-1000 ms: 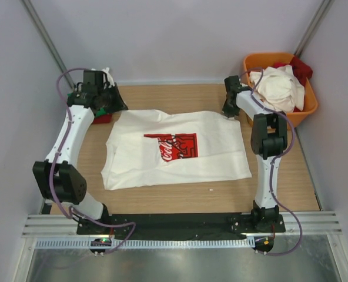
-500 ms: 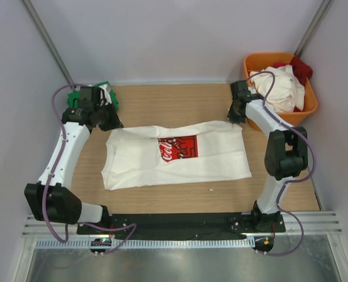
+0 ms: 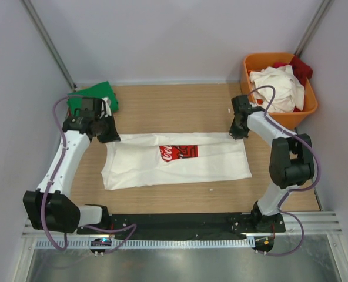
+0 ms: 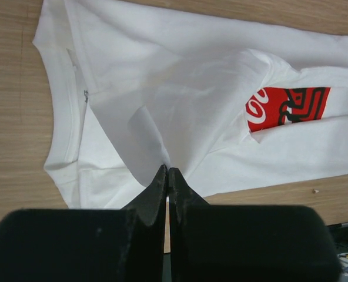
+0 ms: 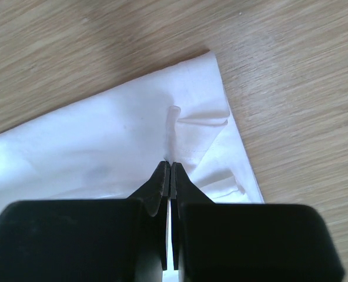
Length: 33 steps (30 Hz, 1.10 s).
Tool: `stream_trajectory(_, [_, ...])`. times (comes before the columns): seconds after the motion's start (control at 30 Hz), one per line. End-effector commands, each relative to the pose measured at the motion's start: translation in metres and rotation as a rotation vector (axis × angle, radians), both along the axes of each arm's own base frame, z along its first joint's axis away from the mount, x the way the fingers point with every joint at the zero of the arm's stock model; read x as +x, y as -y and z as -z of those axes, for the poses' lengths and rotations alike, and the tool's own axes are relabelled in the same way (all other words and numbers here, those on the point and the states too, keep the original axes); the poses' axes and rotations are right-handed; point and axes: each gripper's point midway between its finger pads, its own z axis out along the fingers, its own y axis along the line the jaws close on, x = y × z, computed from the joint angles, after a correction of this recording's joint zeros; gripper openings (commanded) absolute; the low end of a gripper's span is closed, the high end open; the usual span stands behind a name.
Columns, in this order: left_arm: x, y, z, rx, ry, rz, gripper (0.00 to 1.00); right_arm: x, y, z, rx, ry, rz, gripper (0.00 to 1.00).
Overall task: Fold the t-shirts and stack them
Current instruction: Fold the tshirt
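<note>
Progress: first fold under way on my white Coca-Cola t-shirt (image 3: 177, 167), lying mid-surface (image 3: 174, 108); its far edge is doubled toward me, half hiding the red print (image 3: 178, 153).
Left end effector (image 3: 107, 134): pressed together on the collar-side far corner.
Right end effector (image 3: 237, 132): pinching the hem-side far corner.
Done: green t-shirt (image 3: 91, 97) lies folded at the far left corner.
Remaining: more shirts (image 3: 277, 88) wait in the orange tub (image 3: 308, 108).
Change: both arms have drawn the edge nearer; a second ago the print showed more.
</note>
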Motion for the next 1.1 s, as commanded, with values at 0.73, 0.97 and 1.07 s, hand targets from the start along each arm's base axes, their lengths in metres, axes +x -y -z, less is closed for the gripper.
stream_trajectory(0.73, [-0.065, -0.013, -0.014, -0.012, 0.002, -0.129, 0.56, -0.029, 0.041, -0.029, -0.181, 0.065, 0.072, 0.81])
stream_trajectory(0.97, [-0.039, 0.008, 0.035, -0.124, -0.054, -0.135, 0.48, -0.016, 0.002, -0.051, -0.013, 0.152, 0.009, 0.7])
stream_trajectory(1.07, [-0.028, 0.019, 0.062, -0.19, -0.085, -0.16, 0.47, -0.009, -0.032, -0.043, 0.137, 0.175, -0.083, 0.61])
